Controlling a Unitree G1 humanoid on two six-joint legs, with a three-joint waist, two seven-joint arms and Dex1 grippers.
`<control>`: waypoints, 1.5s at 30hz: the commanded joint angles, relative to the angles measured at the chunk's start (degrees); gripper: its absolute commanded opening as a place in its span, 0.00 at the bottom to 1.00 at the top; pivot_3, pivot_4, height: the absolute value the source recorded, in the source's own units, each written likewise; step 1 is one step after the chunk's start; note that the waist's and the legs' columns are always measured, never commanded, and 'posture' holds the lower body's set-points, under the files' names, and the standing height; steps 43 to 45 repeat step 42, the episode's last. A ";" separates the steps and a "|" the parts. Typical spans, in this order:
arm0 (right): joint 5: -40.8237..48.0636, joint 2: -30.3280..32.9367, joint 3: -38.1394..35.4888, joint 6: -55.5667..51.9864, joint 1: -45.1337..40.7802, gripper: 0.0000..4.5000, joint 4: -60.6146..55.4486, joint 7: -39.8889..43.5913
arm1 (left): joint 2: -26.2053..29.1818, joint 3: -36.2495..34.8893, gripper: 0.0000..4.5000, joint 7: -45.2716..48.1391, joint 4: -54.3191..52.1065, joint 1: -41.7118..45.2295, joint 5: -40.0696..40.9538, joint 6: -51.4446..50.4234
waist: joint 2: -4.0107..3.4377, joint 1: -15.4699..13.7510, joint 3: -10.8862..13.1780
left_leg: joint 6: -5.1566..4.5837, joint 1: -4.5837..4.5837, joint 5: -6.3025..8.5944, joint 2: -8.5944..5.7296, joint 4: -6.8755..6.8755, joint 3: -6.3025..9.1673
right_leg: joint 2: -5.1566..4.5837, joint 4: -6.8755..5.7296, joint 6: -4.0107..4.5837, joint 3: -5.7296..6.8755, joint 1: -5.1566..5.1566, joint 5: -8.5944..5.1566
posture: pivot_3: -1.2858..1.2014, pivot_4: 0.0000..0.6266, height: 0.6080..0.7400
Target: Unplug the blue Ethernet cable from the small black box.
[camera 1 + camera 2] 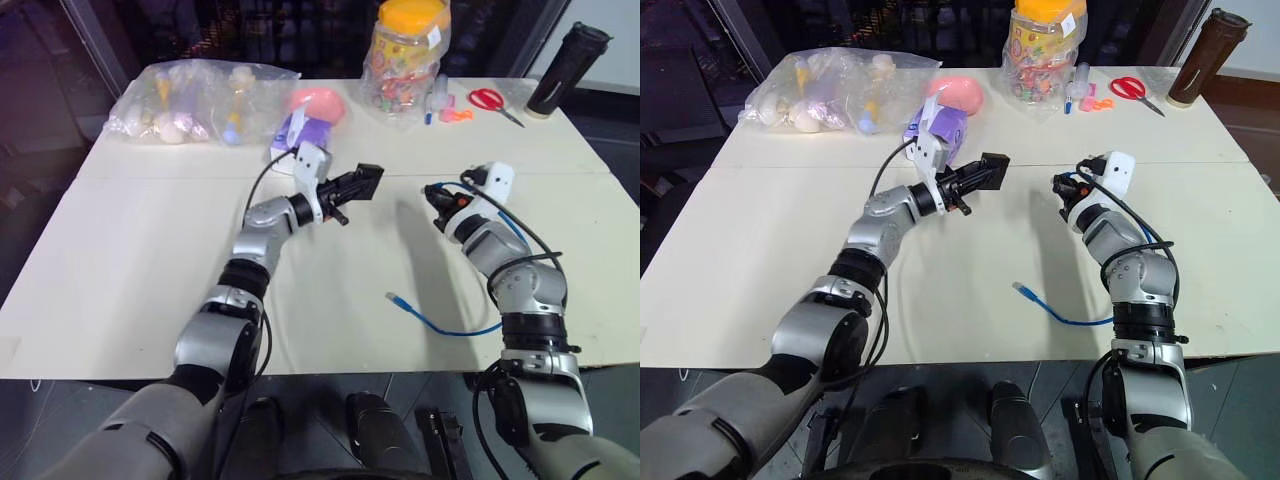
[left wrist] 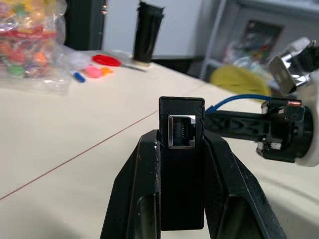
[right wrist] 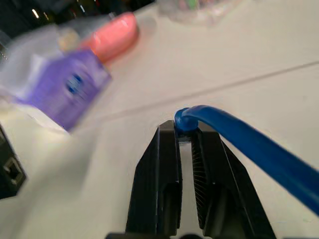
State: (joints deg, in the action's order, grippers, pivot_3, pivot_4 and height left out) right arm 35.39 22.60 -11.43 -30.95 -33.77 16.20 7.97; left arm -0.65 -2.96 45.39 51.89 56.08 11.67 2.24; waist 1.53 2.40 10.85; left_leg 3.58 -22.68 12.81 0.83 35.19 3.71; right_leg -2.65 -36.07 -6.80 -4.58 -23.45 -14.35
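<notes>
My left gripper (image 1: 352,187) is shut on the small black box (image 1: 363,179) and holds it above the middle of the table. In the left wrist view the box (image 2: 182,164) stands between the fingers with its port facing out and nothing plugged in. To its right, apart from the box, my right gripper (image 1: 437,196) is shut on one end of the blue Ethernet cable (image 3: 249,144), which sits at its fingertips (image 3: 167,132). The cable (image 1: 455,330) runs back along the right arm and curls onto the table, its free plug (image 1: 394,297) lying flat.
At the back of the table sit a purple tissue box (image 1: 296,131), a pink object (image 1: 322,102), a clear bag of toys (image 1: 190,100), a bagged jar of sweets (image 1: 405,55), red scissors (image 1: 488,98) and a dark bottle (image 1: 565,70).
</notes>
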 commanded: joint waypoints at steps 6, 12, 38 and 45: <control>-7.34 2.74 1.11 -1.78 3.70 0.99 -4.33 2.78 | -3.05 3.36 0.11 -4.74 3.92 -1.16 -5.32 12.44 | 0.00 -0.18 0.00 | 0.00 0.00 0.00 -0.01 0.00 0.01 | 0.00 0.01 0.00 0.00 0.01 0.00 | 0.52 0.24 0.99; -3.63 2.50 1.68 -9.19 15.65 0.99 -25.74 5.16 | -3.86 4.20 0.11 -5.95 9.35 -2.29 -7.66 19.12 | -0.02 0.11 -0.01 | -0.01 -0.04 0.01 -0.01 0.02 0.02 | 0.01 0.02 -0.03 -0.01 -0.01 -0.02 | 0.52 0.24 0.99; -0.83 5.13 -2.55 -11.02 27.61 1.00 -41.72 11.08 | 13.96 3.79 1.00 10.04 -28.02 -15.34 0.83 -11.78 | -0.04 0.16 -0.02 | -0.01 0.12 0.01 0.04 -0.02 0.02 | 0.04 0.00 -0.02 -0.04 0.10 -0.03 | 0.52 0.24 0.99; -0.93 7.91 -2.69 -8.58 33.08 1.00 -47.40 15.71 | 20.24 3.93 1.00 8.38 -41.23 -21.56 1.76 -21.44 | -0.05 -0.03 -0.03 | -0.01 0.15 0.01 0.04 0.01 0.04 | 0.03 -0.01 -0.02 -0.02 0.15 -0.04 | 0.52 0.24 0.99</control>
